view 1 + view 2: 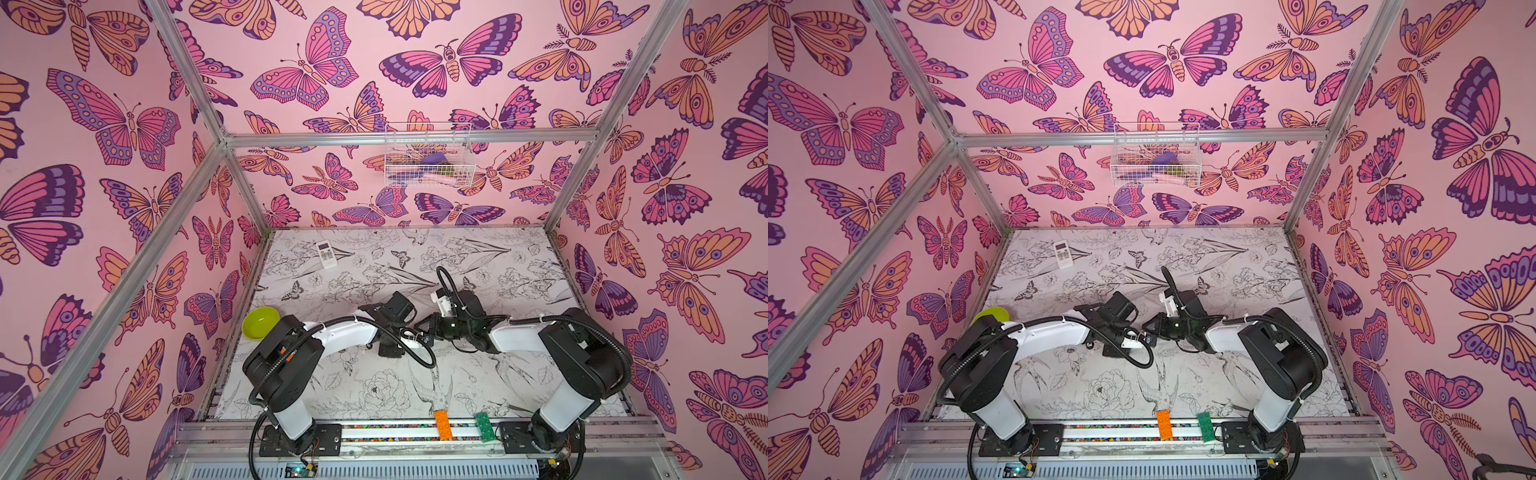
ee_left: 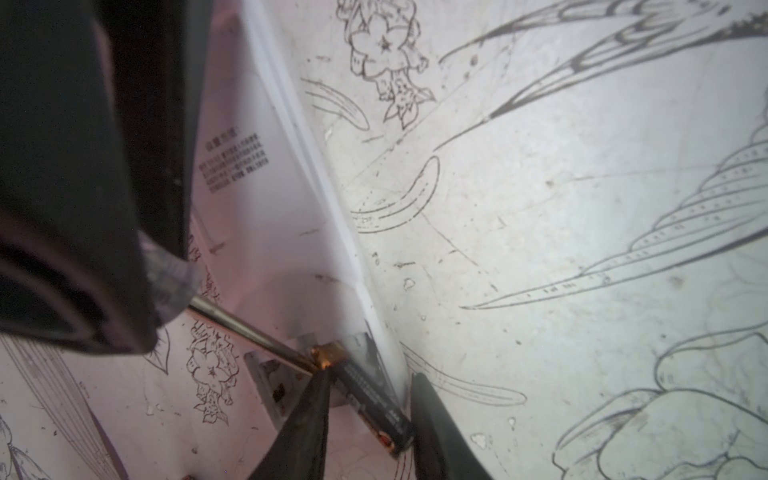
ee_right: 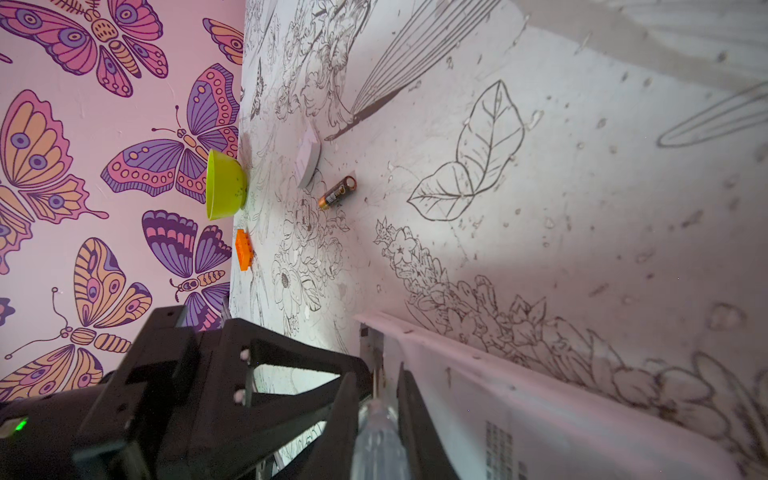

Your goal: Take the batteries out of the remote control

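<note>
Straddling the seated battery, the left gripper has a finger on each side of the cell at the open end of the remote control, though I can't tell whether they press it yet; just beyond its fingertips the right gripper, pinched on the clear-handled screwdriver, sets the tip against the cell's gold end. It looks light, rigid and slick-jacketed, so I'd take it across the middle of the barrel, not by the rounded ends. Farther off from both grippers, a loose battery lies free, short of the green bowl.
</note>
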{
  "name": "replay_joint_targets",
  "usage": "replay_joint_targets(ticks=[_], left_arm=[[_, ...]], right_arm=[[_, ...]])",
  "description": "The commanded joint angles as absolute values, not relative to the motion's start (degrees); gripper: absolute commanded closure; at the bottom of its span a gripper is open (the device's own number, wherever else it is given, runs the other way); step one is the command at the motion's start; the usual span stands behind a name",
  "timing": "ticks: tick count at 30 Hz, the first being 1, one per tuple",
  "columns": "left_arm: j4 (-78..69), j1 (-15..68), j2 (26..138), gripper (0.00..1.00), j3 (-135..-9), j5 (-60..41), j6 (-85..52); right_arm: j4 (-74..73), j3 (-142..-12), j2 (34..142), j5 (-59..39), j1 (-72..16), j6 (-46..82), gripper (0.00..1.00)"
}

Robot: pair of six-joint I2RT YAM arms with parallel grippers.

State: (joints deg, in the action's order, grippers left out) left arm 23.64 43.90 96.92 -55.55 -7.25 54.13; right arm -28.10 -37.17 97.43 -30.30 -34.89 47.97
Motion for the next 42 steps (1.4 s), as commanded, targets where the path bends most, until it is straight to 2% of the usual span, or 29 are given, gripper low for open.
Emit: replay_joint_targets(ticks=[1, 11, 20, 29, 34, 42], left_arm=[[23.62, 43.24, 97.17, 0.71, -54.32, -5.81, 52.95], [23.61, 42.57, 96.22, 1.0, -54.01, -5.75, 53.18], [28.05, 41.62, 93.36, 1.0, -58.07, -6.48, 49.7], [30.05, 34.94, 89.06, 1.0, -58.0, -9.54, 46.65], [22.51, 32.07, 87.95, 0.99, -52.07, -9.1, 46.24], [14.0, 28.3, 88.71, 0.95, -46.56, -8.87, 44.07]], right_arm=[[-27.81, -36.38, 97.85, -29.18, -34.8, 47.66, 1.0], [-26.77, -36.46, 97.31, -29.09, -34.72, 46.96, 1.0], [-25.58, -37.85, 95.69, -29.42, -34.19, 47.02, 1.0], [-23.38, -40.17, 91.34, -29.62, -34.19, 45.29, 1.0], [-19.47, -40.66, 87.58, -29.34, -33.54, 42.52, 1.0], [-20.52, -37.41, 83.71, -28.17, -28.83, 45.73, 1.0]])
